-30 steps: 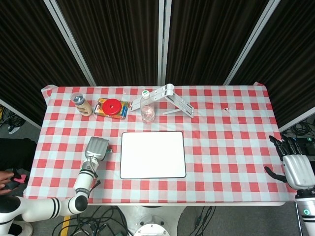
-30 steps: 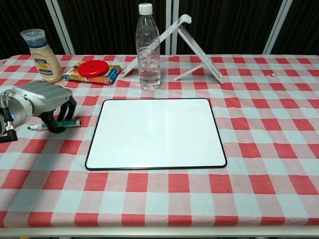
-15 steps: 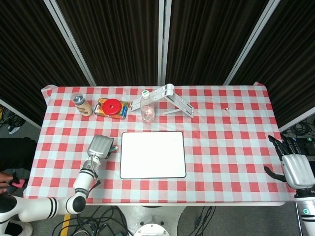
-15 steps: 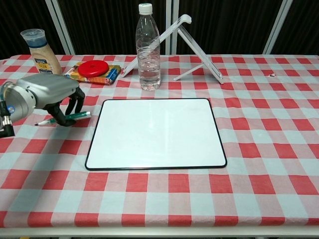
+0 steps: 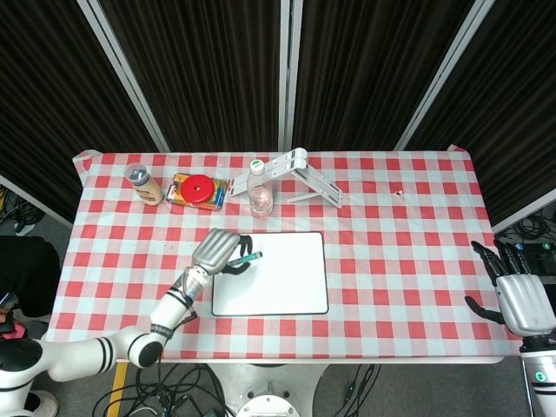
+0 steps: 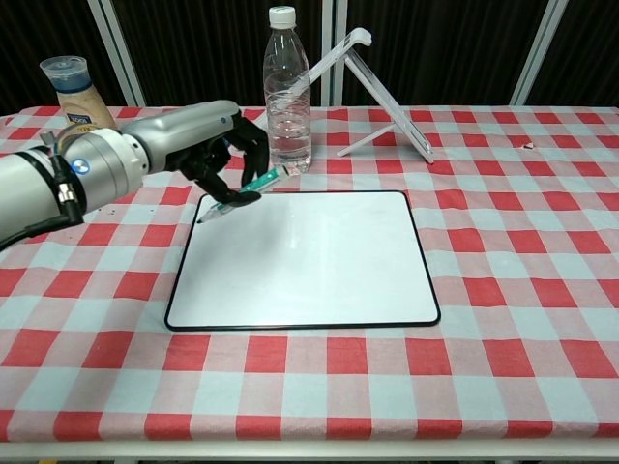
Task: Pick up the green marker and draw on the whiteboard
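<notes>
In the head view, the green marker point(image 5: 246, 259) is held in the fingers of the left hand point(image 5: 215, 250) above the upper left corner of the whiteboard point(image 5: 278, 282). The board lies flat near the middle of the checkered surface point(image 5: 408, 243). The right hand point(image 5: 519, 295) is seen at the right edge of the surface, fingers spread, with nothing in it. Along the far side a sauce bottle point(image 5: 141, 183), a red lid point(image 5: 199, 188) on a yellow packet, a water bottle point(image 5: 260, 188) and a white folding stand point(image 5: 304, 172) are set in a row.

In the chest view, the left hand point(image 6: 208, 145) is seen reaching in from the left, and the green marker point(image 6: 242, 193) is gripped in its dark fingers point(image 6: 235, 159). The marker is tilted, its tip lowest, at the whiteboard's point(image 6: 309, 261) far-left corner; whether the tip touches cannot be told. The water bottle point(image 6: 288, 97) stands just behind the hand, and the white folding stand point(image 6: 372, 87) beside it. The right hand is not shown here.
</notes>
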Controlling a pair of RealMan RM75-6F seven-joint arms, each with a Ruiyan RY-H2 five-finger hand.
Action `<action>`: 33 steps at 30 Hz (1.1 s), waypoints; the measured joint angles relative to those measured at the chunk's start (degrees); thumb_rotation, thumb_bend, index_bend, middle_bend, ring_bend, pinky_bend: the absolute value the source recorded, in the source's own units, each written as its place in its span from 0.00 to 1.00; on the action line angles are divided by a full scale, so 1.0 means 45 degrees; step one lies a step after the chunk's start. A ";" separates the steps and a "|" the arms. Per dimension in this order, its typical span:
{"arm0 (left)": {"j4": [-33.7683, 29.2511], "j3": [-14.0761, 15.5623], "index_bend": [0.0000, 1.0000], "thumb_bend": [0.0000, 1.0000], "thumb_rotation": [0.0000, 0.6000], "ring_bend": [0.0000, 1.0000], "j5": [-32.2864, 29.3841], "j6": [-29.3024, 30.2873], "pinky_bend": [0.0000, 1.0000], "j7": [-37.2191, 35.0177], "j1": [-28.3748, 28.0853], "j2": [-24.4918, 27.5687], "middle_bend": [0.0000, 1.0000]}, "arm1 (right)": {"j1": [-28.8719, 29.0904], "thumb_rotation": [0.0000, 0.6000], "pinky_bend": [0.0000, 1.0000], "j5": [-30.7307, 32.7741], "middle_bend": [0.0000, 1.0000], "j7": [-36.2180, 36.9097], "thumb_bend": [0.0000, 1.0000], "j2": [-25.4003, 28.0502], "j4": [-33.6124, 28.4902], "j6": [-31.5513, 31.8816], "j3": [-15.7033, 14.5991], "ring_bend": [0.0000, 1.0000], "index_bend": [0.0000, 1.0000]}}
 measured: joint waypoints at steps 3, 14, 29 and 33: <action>0.1197 -0.0068 0.57 0.42 1.00 0.80 0.0909 -0.0127 1.00 -0.1811 -0.0266 -0.0648 0.58 | 0.0022 1.00 0.01 0.0032 0.18 -0.0035 0.13 0.0011 -0.0035 -0.0071 -0.0002 0.00 0.00; 0.4678 -0.0053 0.57 0.42 1.00 0.74 0.2130 -0.0463 0.95 -0.5032 -0.1009 -0.2530 0.57 | 0.0087 1.00 0.01 0.0099 0.18 0.0128 0.13 -0.0080 0.0042 -0.0208 0.0007 0.00 0.00; 0.5845 0.0489 0.57 0.42 1.00 0.73 0.2568 -0.0592 0.91 -0.5854 -0.1183 -0.3134 0.57 | 0.0150 1.00 0.01 0.0097 0.18 0.0165 0.13 -0.0109 0.0052 -0.0345 -0.0018 0.00 0.00; 0.4823 0.0777 0.57 0.42 1.00 0.73 0.2557 -0.0666 0.91 -0.5709 -0.0902 -0.2732 0.58 | 0.0187 1.00 0.01 0.0033 0.18 0.0201 0.13 -0.0149 0.0081 -0.0383 -0.0044 0.00 0.00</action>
